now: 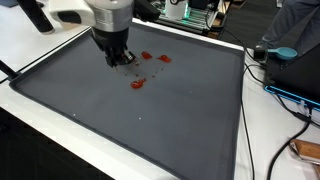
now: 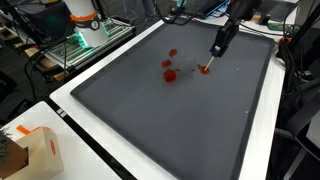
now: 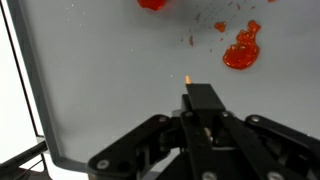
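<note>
A dark grey mat (image 1: 150,115) (image 2: 180,120) covers a white table. Several red blobs (image 1: 138,84) (image 2: 168,73) (image 3: 240,52) lie on its far half. My gripper (image 1: 118,58) (image 2: 218,45) (image 3: 203,100) hangs over the mat near the blobs. It is shut on a slim wooden stick (image 3: 200,98) that points down at the mat. The tool's orange-red tip (image 3: 187,77) (image 2: 205,68) hangs well above the mat surface, beside one blob. Another red blob (image 3: 152,4) lies at the top edge of the wrist view.
The mat's raised rim (image 1: 243,95) (image 2: 75,100) runs close to the white table edge. Cables and a blue object (image 1: 283,52) lie beside the mat. A cardboard box (image 2: 35,150) stands off one corner. Equipment (image 2: 85,22) crowds the far side.
</note>
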